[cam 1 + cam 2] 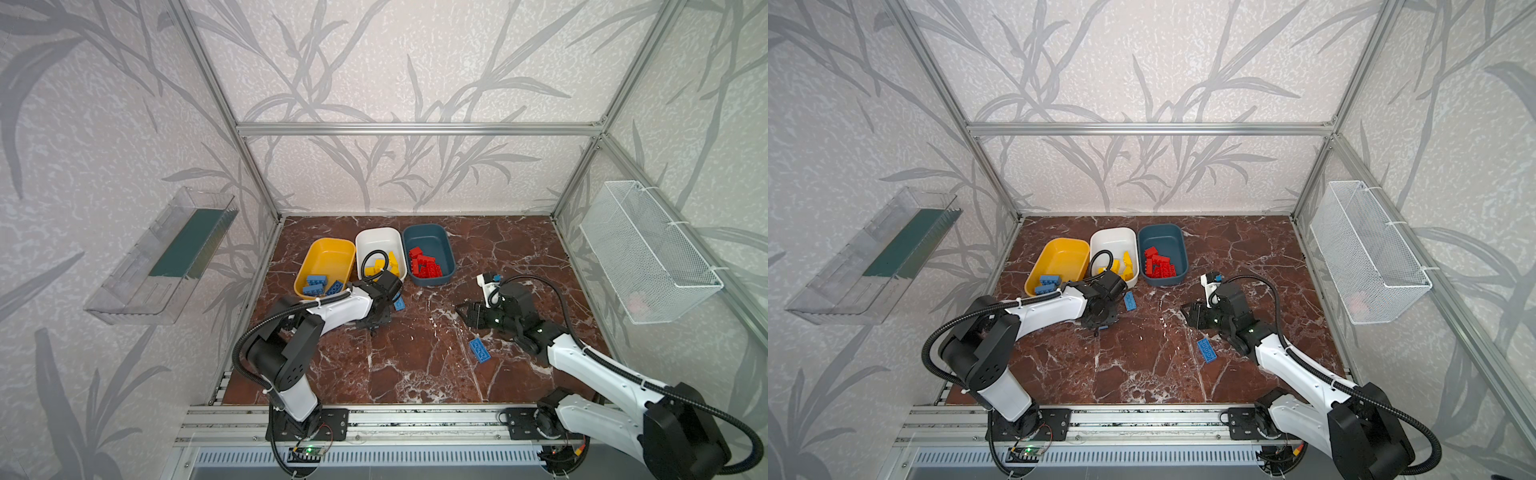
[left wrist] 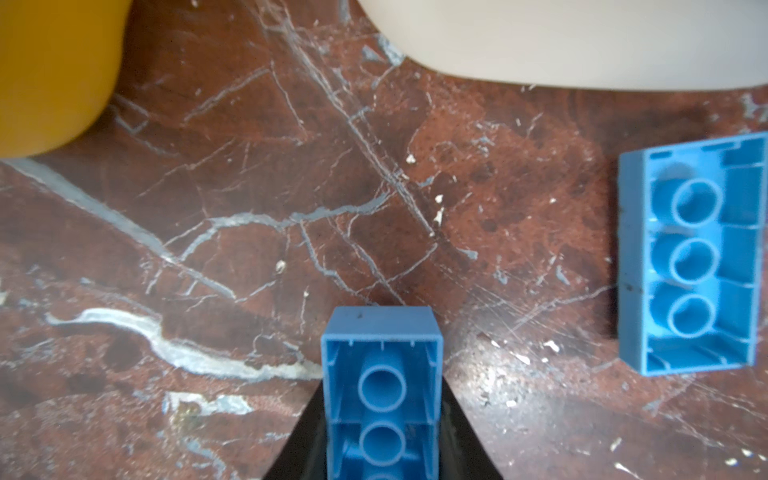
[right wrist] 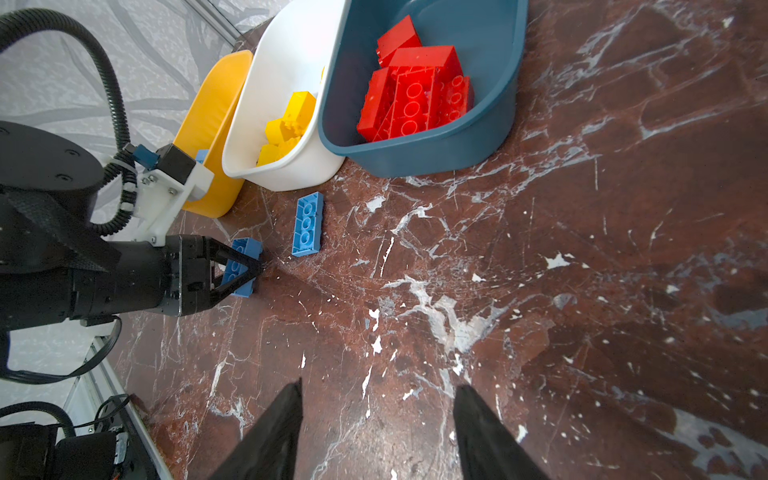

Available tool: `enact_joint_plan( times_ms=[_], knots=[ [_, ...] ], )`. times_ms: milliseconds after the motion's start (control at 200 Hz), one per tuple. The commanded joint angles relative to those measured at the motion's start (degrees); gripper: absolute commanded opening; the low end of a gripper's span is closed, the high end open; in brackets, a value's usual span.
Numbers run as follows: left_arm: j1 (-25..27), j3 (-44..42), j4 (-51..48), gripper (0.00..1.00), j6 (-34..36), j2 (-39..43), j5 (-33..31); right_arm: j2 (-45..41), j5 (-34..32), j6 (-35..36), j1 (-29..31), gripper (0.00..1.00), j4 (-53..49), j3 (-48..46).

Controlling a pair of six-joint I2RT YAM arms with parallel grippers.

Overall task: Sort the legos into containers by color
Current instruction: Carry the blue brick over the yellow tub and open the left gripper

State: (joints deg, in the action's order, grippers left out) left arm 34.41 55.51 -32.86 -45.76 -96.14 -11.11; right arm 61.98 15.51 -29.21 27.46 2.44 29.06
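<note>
My left gripper point(image 2: 382, 380) is shut on a blue lego point(image 2: 381, 399) that lies hollow side up on the marble floor just in front of the yellow container point(image 1: 328, 255). A second blue lego point(image 2: 690, 257) lies hollow side up beside it, below the white container point(image 1: 376, 245). A third blue lego point(image 1: 479, 351) lies near the right arm. My right gripper point(image 3: 378, 385) hovers open over bare floor with nothing in it. Blue legos point(image 1: 318, 286) lie in the yellow tub, yellow legos point(image 1: 386, 266) in the white one, red legos point(image 1: 424, 264) in the teal container point(image 1: 430, 241).
The three tubs stand side by side at the back left of the marble floor. A clear tray point(image 1: 166, 257) hangs on the left wall and a white wire basket point(image 1: 648, 249) on the right wall. Aluminium frame posts bound the floor.
</note>
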Motion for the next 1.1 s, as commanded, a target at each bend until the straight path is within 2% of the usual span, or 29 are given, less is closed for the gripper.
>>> enact_joint_plan(
  times_ms=[0,45,200,360,440,635,730,875,1100],
  knots=[
    [0.1,2.4,-4.1,0.31,0.8,4.0,-3.4,-0.4,0.3,-0.6,-0.2,0.59,1.2,-0.7],
    [0.1,3.4,-6.3,0.31,-0.1,5.0,-4.8,-0.5,0.1,-0.6,-0.2,0.59,1.2,-0.8],
    [-0.2,7.1,-10.2,0.31,3.1,7.9,-7.3,-0.5,0.0,-0.7,-0.3,0.59,1.3,-0.9],
    [-3.0,10.0,-12.1,0.31,5.8,11.3,-7.5,-0.6,0.0,-0.7,-0.3,0.59,1.3,-1.0],
    [-6.1,11.5,-12.9,0.31,7.1,12.5,-6.6,-0.8,0.0,-0.7,-0.3,0.59,1.3,-1.1],
    [-15.8,14.7,-13.2,0.31,9.6,12.8,0.5,-1.3,0.0,-0.8,-0.4,0.59,1.4,-1.3],
    [-19.1,16.5,-12.3,0.31,10.8,10.0,2.9,-1.4,0.1,-0.8,-0.4,0.59,1.4,-1.4],
    [-25.0,22.1,-15.9,0.31,11.9,3.5,6.8,-1.8,0.0,-0.8,-0.4,0.59,1.4,-1.6],
    [-32.2,20.0,-12.6,0.31,10.7,0.3,9.9,-1.9,0.0,-0.8,-0.5,0.59,1.4,-1.7]
  ],
)
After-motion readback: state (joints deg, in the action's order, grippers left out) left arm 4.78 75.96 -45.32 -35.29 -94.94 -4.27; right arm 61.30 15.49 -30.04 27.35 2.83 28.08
